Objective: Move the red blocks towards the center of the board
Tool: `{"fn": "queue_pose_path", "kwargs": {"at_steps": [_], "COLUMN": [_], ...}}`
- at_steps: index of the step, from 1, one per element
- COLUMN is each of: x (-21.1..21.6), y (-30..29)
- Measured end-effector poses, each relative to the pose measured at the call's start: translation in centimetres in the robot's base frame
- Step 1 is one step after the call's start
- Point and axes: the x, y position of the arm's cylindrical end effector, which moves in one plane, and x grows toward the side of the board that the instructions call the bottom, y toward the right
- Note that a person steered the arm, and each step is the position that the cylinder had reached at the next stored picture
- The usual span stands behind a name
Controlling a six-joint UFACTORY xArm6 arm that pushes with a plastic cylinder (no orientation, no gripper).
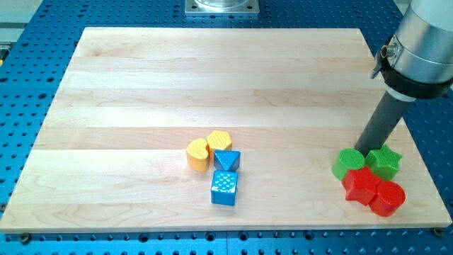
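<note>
Two red blocks lie at the view's lower right: a red star-like block [362, 185] and a red cylinder [387, 197] touching it on its right. Just above them sit a green round block [347, 163] and a green star block [384, 161]. My dark rod comes down from the upper right, and my tip [366, 150] rests between the two green blocks, just above the red pair. The rod hides the gap between the greens.
Near the board's lower middle stand a yellow block [198, 154], a second yellow block [220, 140], a blue triangle block [227, 160] and a blue cube [224, 188]. The wooden board [212, 78] lies on a blue perforated table.
</note>
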Motion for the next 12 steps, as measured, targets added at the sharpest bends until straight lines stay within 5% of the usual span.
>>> {"fn": "queue_pose_path", "kwargs": {"at_steps": [2, 3, 5, 9, 12], "x": [-2.3, -0.2, 8.0, 10.6, 1.3], "y": [4.2, 10.4, 12.4, 0.5, -8.4]}}
